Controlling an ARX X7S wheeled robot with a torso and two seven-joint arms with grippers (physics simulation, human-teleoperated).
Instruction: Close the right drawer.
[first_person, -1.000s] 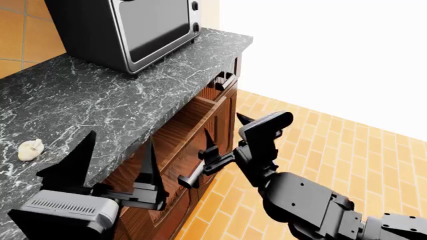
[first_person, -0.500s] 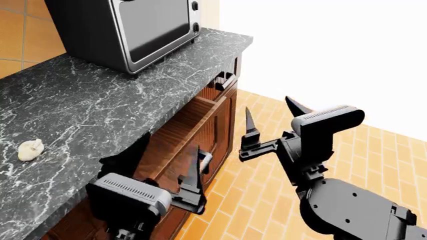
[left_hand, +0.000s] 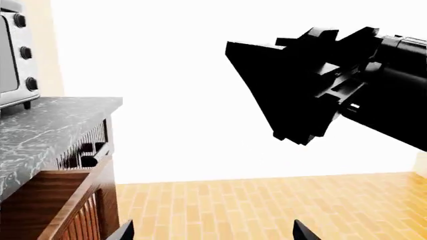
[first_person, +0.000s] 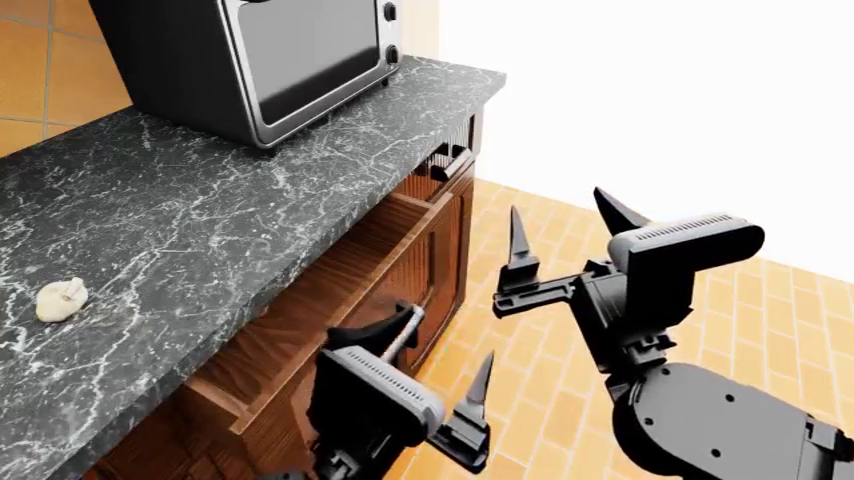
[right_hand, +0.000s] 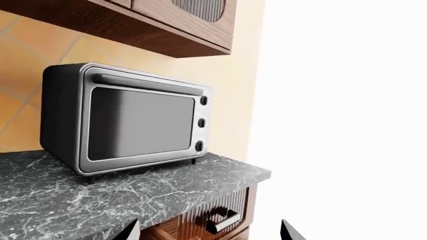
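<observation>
Head view: we see the right drawer (first_person: 354, 290) pulled out under the tabletop (first_person: 200, 190), left gripper (first_person: 447, 400) spread, nearer, just outside its front, right gripper (first_person: 561, 250) spread farther out; push runs inward toward the cabinet.

Right drawer (first_person: 350, 290): reddish-brown grained wood box, pulled well out from under the counter edge, interior showing, level. Panelled front faced the floor side, with one silver-grey bar handle (first_person: 399, 332) on it. Left gripper (first_person: 434, 405) sat just in front of that handle, close beside the drawer front, contact not clear. Right gripper (first_person: 561, 240) hung apart from the drawer, out past its front. In the left wrist view the drawer (left_hand: 63, 205) showed an open top corner.
</observation>
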